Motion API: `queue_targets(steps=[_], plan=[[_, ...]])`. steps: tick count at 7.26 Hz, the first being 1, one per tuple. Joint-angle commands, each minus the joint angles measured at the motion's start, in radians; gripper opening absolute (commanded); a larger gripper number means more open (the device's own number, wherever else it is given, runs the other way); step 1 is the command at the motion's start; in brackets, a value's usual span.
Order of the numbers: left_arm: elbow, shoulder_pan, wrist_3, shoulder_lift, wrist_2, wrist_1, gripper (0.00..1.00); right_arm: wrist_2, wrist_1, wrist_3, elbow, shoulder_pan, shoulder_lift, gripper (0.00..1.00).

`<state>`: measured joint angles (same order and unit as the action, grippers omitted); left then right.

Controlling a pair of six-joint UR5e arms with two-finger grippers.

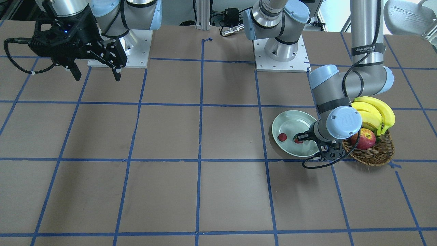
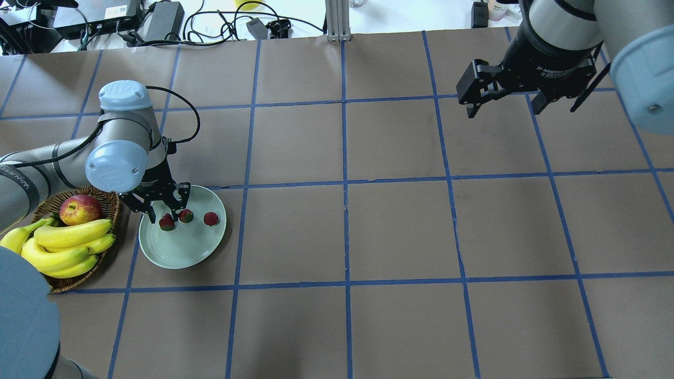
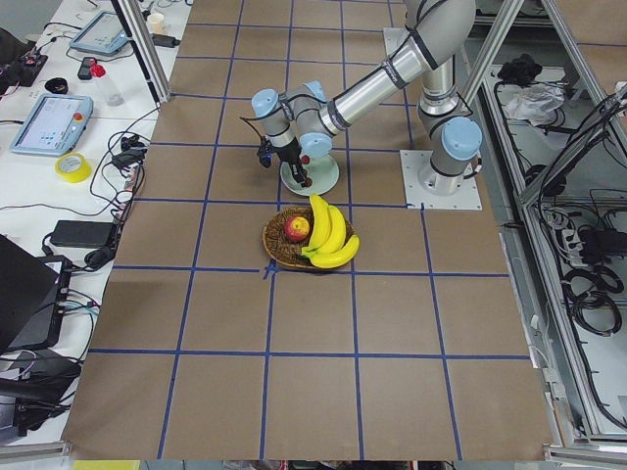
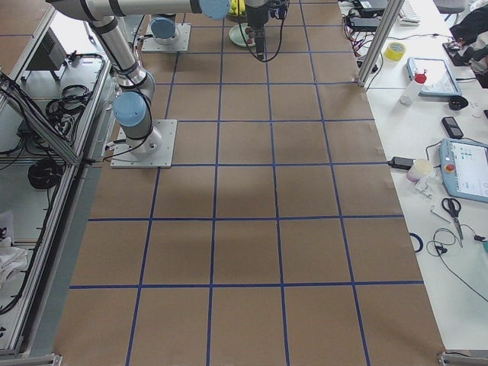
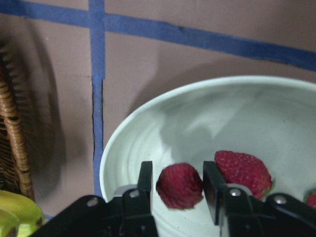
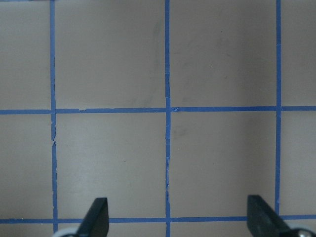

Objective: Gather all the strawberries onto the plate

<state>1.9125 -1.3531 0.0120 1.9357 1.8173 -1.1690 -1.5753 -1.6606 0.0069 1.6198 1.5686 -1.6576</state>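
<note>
At the far left of the table (image 2: 400, 226), a brown woven wicker basket (image 2: 111, 210) holds a red-yellow apple (image 2: 80, 209) and a bunch of yellow bananas (image 2: 68, 242). Just to its right lies the round, shallow, pale mint-green plate (image 2: 179, 252), close beside the basket's edge. The left hand (image 5: 177, 168) reaches down over the left part of the plate, its two black fingers (image 5: 145, 177) partly open on either side of a small red strawberry (image 5: 179, 185) that sits low against the plate's surface. A second red strawberry (image 5: 243, 173) lies in the plate just outside the hand's right finger, and a third red berry (image 2: 211, 218) rests further right, apart from the other two, towards the plate's right rim. All three strawberries are thus within the plate. Blue tape lines cross the brown table in a grid. Far to the right, well apart from the fruit, the right hand (image 2: 504, 111) hangs above bare table with its fingers spread wide, nothing between them.
</note>
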Motion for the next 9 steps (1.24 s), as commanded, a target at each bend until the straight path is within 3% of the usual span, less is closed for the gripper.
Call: queue_targets(steps=[1, 2, 4, 5, 7, 9], plan=[[-0.030, -0.014, 0.002, -0.045, -0.033, -0.014, 1.00, 0.006, 0.004, -0.011, -0.006, -0.092, 0.001, 1.00], [-0.102, -0.030, 0.005, -0.085, -0.099, -0.038, 1.00, 0.012, 0.005, -0.016, -0.002, -0.101, -0.001, 1.00], [-0.263, -0.082, 0.012, -0.170, -0.128, -0.247, 1.00, 0.017, 0.004, -0.018, 0.000, -0.070, 0.001, 1.00], [-0.304, -0.134, 0.019, -0.231, -0.210, -0.295, 1.00, 0.017, 0.004, -0.018, 0.000, -0.061, 0.002, 1.00], [-0.314, -0.217, 0.034, -0.318, -0.253, -0.300, 1.00, 0.008, 0.005, -0.019, -0.009, -0.073, 0.015, 1.00], [-0.316, -0.225, 0.039, -0.382, -0.289, -0.316, 1.00, 0.003, 0.004, -0.024, -0.009, -0.078, 0.015, 1.00]])
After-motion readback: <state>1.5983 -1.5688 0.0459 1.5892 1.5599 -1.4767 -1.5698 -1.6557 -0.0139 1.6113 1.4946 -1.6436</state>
